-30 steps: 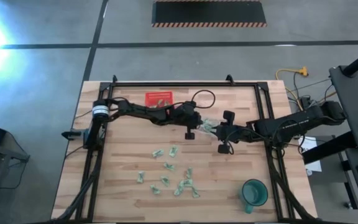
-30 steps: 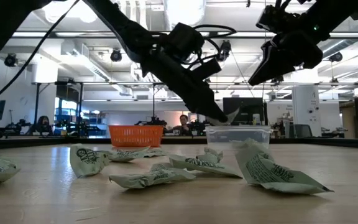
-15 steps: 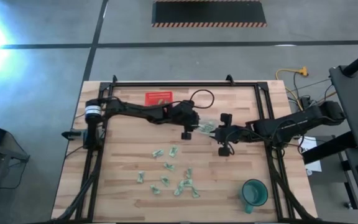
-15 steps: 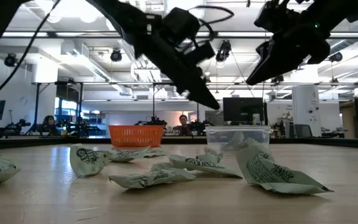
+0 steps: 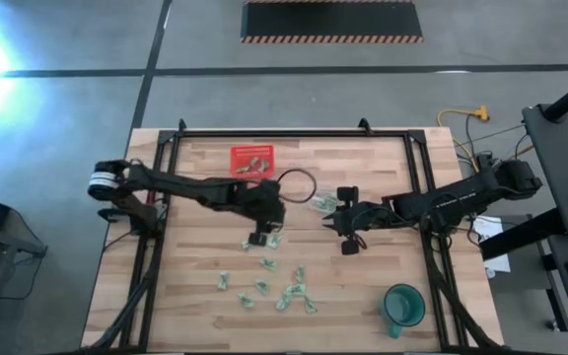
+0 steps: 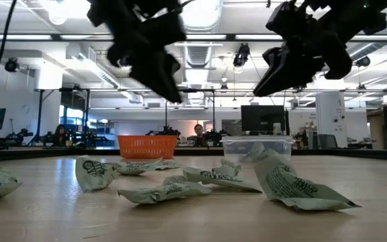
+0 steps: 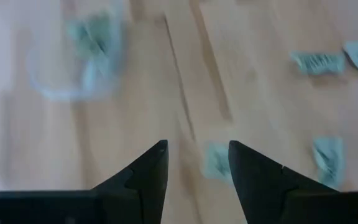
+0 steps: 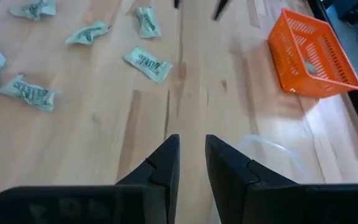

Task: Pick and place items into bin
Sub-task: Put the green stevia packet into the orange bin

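Several small pale green wrapped pieces lie scattered on the wooden table, also seen in the low view. My left gripper hangs open above them, well clear of the table. One piece lies on the table below the gap between its fingers. My right gripper hovers beside a clear tub holding a few green pieces, its fingers a narrow gap apart and empty. The red-orange basket stands at the far side.
A teal mug stands near the table's near right corner. A black frame rail runs along the far edge and both sides. The clear tub and the basket lie ahead of my right gripper.
My left gripper has swung from above the clear tub toward the table's left and near edge and now hangs over the scattered pieces. A pale piece at its fingertips a second ago is gone from them. My right gripper has shifted a little toward the table's left edge.
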Action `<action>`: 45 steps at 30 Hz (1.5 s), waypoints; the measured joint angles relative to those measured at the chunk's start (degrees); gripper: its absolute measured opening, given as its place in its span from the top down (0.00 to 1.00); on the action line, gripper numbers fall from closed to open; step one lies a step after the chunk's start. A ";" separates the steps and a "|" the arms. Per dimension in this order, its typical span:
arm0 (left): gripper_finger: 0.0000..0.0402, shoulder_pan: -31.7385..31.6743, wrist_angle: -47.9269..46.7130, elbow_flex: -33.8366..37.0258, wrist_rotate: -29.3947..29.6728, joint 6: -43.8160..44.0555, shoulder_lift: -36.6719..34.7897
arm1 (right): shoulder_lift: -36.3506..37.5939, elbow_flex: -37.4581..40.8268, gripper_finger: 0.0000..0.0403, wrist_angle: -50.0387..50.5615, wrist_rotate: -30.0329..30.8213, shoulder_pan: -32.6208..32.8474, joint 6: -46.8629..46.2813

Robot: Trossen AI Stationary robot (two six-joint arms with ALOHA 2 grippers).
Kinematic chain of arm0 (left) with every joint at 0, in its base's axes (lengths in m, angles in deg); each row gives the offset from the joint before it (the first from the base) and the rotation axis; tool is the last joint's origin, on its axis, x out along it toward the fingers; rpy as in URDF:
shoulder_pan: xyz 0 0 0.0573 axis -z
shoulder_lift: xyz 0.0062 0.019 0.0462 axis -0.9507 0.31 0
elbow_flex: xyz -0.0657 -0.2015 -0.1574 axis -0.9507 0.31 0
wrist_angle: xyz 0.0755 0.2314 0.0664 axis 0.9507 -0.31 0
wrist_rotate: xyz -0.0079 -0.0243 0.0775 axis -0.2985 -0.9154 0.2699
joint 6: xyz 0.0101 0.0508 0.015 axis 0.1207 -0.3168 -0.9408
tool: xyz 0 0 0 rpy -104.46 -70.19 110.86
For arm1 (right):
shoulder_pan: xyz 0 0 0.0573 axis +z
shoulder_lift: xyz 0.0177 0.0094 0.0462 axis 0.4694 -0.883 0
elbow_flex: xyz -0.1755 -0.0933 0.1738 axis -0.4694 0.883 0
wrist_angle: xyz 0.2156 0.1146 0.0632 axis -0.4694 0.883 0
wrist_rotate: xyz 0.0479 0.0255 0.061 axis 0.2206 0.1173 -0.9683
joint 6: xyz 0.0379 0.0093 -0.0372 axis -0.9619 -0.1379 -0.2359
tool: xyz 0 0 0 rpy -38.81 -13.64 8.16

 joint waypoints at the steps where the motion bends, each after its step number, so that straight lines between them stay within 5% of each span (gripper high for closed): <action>1: 0.62 0.33 0.27 1.70 -0.02 1.51 -0.73 | -0.58 -0.30 0.83 -0.54 0.02 -0.04 0.44; 9: 0.62 0.69 16.30 14.02 0.05 13.18 -2.75 | -3.65 -1.56 0.83 -1.16 0.04 -0.04 2.94; 15: 0.62 -0.17 21.80 16.56 0.16 20.94 -0.96 | -3.57 -1.61 0.83 -0.90 0.07 -0.04 2.74; 32: 0.48 -0.09 22.75 15.04 0.74 18.32 7.12 | -3.49 -1.62 0.83 -1.34 0.09 -0.04 2.52; 45: 0.47 2.17 23.01 15.06 -0.68 15.82 8.87 | -3.45 -1.62 0.83 -1.00 0.11 -0.04 2.54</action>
